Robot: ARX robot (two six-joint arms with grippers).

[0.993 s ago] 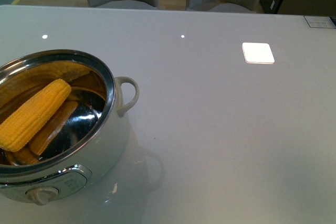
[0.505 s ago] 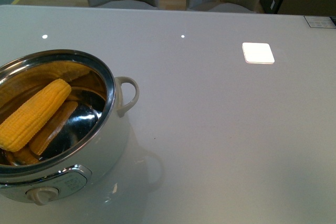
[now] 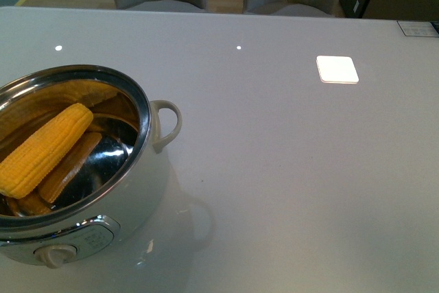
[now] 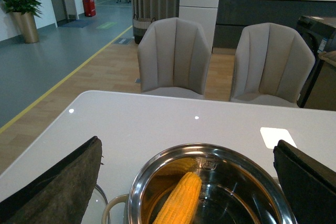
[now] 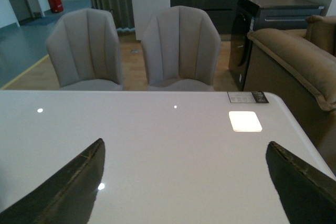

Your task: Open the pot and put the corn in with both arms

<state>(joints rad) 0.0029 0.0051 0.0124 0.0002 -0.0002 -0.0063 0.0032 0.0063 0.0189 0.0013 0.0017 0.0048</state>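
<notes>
On the near-left part of the white table (image 3: 288, 169) sits the pot (image 3: 137, 190), lid off, steel interior exposed. Corn (image 3: 44, 149) lies inside it, tilted, thick end low toward the front, tip up against the far wall; its reflection shows on the steel beside it. Loop side handle (image 3: 167, 123) points toward the table middle, dial knob (image 3: 55, 254) faces the robot. Glass lid's edge visible on the table just left of the pot.

Front view: neither arm in shot.

Left wrist view: left gripper (image 4: 189, 182) hangs above the pot, fingers (image 4: 58, 187) spread wide, one on each side of the rim, touching nothing, nothing held. Corn sits between them, below.

Right wrist view: right gripper (image 5: 184, 187) is over bare table, well apart from the pot, fingers (image 5: 68, 192) also spread wide and empty.

Bright square light patch (image 3: 337, 69) on the far-right tabletop. Two grey chairs (image 4: 176, 56) stand at the far edge; a brown sofa (image 5: 299, 72) lies off to the right.
</notes>
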